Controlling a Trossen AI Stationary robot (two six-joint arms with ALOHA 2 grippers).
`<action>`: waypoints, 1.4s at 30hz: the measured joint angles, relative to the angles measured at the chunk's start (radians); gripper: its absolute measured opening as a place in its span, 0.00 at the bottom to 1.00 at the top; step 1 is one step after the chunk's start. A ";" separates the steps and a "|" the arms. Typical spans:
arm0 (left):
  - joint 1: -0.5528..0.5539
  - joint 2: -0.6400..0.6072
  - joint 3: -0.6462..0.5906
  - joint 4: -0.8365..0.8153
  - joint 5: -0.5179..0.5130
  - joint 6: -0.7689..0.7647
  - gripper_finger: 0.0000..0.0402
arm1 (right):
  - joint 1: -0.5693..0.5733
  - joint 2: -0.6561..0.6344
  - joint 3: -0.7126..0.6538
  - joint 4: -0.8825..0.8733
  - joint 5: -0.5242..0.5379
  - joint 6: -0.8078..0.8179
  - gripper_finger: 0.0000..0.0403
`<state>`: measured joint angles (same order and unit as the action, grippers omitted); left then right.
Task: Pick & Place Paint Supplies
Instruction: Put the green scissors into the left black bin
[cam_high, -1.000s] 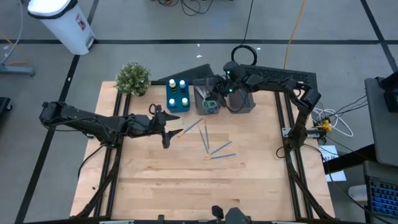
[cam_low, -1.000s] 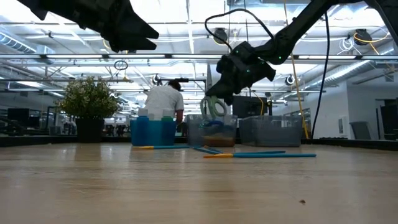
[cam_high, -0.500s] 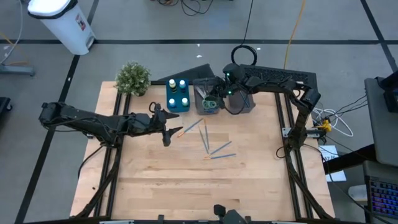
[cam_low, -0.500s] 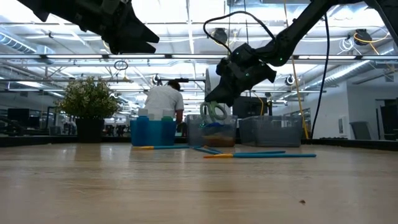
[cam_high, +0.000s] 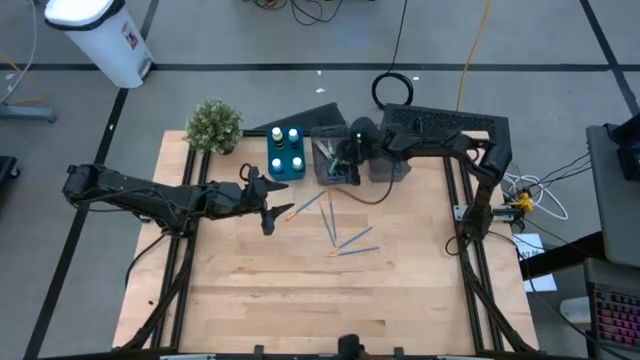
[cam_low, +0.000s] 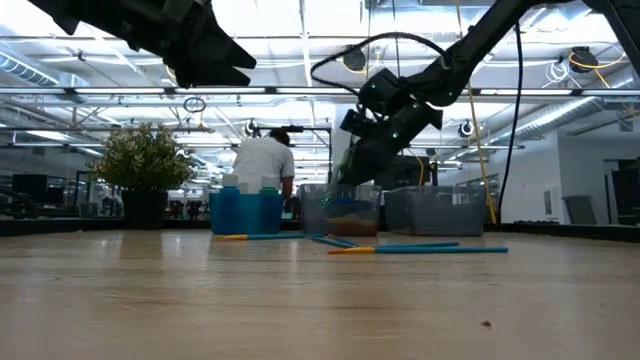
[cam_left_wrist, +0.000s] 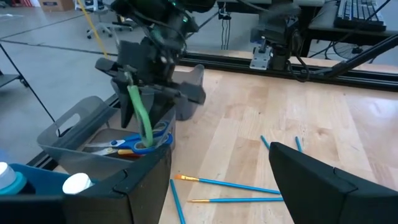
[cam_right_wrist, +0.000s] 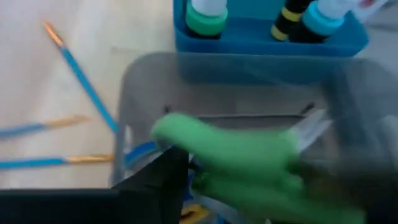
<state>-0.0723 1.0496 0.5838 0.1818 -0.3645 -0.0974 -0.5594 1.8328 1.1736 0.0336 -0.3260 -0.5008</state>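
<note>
My right gripper (cam_high: 347, 157) hangs over the grey bin (cam_left_wrist: 93, 134), green-handled scissors (cam_left_wrist: 140, 115) between its parted fingers; my left gripper (cam_high: 272, 211), fingers spread and empty, waits above the brushes (cam_high: 350, 240).

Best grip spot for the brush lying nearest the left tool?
Likely mid-handle on the brush, tool coming straight down with fingers across the thin shaft. It lies flat on the table, apart from the other brushes, so both sides look clear. The left tool hovers open right beside it.
</note>
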 joint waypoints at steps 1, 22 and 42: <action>0.000 0.000 0.000 0.000 0.000 -0.004 0.68 | 0.013 0.000 0.000 0.004 0.045 -0.035 0.43; 0.000 0.000 0.000 -0.016 0.000 -0.022 0.68 | 0.148 -0.055 0.004 0.014 0.399 0.069 0.44; 0.000 0.000 0.000 -0.014 0.000 -0.032 0.68 | 0.028 -0.156 0.028 -0.168 -0.016 0.278 0.14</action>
<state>-0.0723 1.0496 0.5842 0.1677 -0.3645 -0.1299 -0.5317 1.6768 1.2018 -0.1344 -0.3418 -0.2231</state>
